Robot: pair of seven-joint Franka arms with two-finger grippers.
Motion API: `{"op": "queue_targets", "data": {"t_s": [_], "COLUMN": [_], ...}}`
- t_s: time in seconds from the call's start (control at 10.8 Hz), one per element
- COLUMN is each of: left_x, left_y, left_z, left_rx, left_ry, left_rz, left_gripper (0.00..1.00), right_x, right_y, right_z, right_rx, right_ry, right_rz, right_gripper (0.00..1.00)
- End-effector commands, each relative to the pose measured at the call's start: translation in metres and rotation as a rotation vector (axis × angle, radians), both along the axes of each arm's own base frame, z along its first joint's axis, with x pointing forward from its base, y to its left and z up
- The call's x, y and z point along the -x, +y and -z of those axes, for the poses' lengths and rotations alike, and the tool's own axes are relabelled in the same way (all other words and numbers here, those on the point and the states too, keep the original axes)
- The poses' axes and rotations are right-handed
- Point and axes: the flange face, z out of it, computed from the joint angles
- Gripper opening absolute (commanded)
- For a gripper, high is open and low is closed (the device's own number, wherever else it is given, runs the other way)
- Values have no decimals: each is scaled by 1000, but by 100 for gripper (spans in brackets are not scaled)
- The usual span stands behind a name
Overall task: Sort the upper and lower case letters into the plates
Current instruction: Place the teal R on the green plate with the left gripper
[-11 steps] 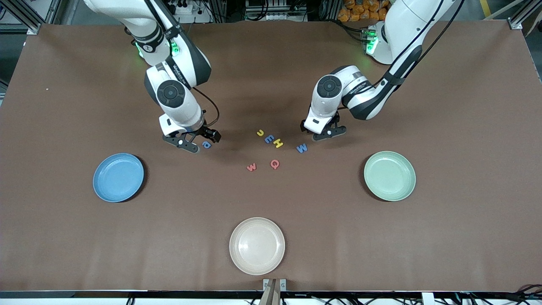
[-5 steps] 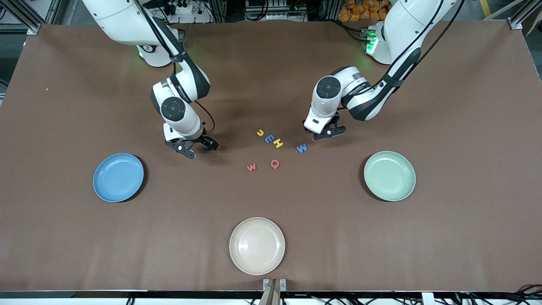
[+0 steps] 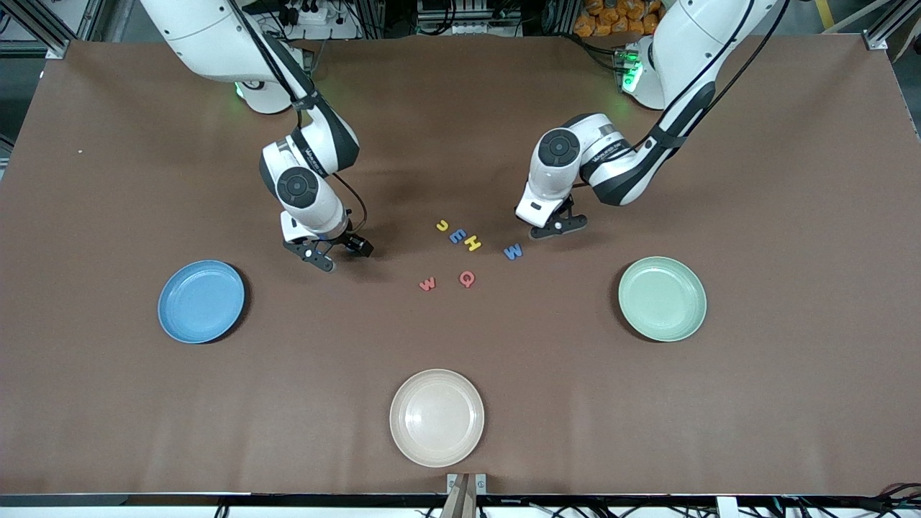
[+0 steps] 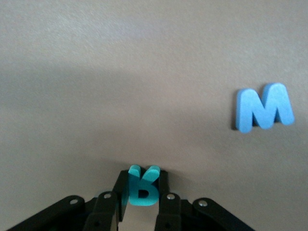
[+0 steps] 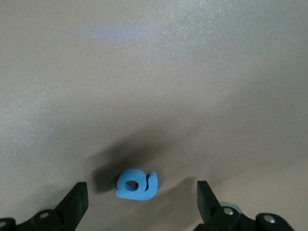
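Surface: one brown matte table (image 3: 460, 446), faintly creased, running the full width between both bases. Aluminium framing, cables and a heap of orange items showed past its edge by the bases.

Plates, three. Blue plate (image 3: 201, 301) toward my right arm's end; pale mint green plate (image 3: 662, 298) toward my left arm's end; cream-beige plate (image 3: 437, 417) nearest the front camera, between the two. None held a letter.

Letters, loose cluster mid-table between my arms: yellow hook-shaped letter (image 3: 442, 225); blue E (image 3: 457, 235) just beside it; yellow H (image 3: 473, 243) touching or nearly touching the E; blue W (image 3: 513, 252) toward my left arm's end; pink Q (image 3: 467, 278) and pink w (image 3: 427, 283) nearer the front camera than the rest.

My left gripper (image 4: 140, 195): low at the table, near the blue W, which my left wrist view also showed (image 4: 264, 107). Fingers (image 4: 111, 208) drawn together and clamped on a teal letter (image 4: 142, 187), lying flat between the pads. Which letter it was, I could not tell.

My right gripper (image 5: 140, 199): low over the table, between the cluster and the blue plate. Fingers (image 5: 74, 204) spread wide, touching nothing. A small blue letter (image 5: 136, 184) with a round hole lay flat on the table between them.
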Motion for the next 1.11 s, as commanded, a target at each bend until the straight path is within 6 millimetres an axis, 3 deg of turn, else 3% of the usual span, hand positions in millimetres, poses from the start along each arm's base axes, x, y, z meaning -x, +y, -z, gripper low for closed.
{"op": "queue_targets", "data": {"t_s": [0.0, 0.18, 0.46, 0.55, 0.65, 0.74, 0.92, 1.01], "left_x": [-44, -91, -147, -156, -164, -168, -168, -169], "left_y": [35, 77, 159, 187, 215, 235, 237, 237], "left_z": [-21, -63, -93, -90, -82, -76, -63, -62], "left_rx": [6, 10, 7, 2, 2, 5, 15, 18], "left_ry": [-72, -160, -220, -213, -196, -184, -161, -158], "left_rz": [-70, -94, -86, -63, -26, -19, -26, -28], "left_gripper": [0, 0, 0, 0, 0, 0, 0, 43], "right_x": [-2, -2, -1, -1, -1, -1, -1, -2], "right_y": [2, 3, 4, 4, 5, 5, 5, 5], "right_z": [-1, 1, 8, 8, 7, 6, 6, 5], "right_rx": [3, -1, -4, -4, -6, -8, -9, -9], "right_ry": [-19, -25, -31, -31, -34, -38, -37, -39], "right_rz": [3, -2, -11, -11, -10, -6, -4, -4], "right_gripper": [100, 100, 100, 91, 28, 0, 0, 0]}}
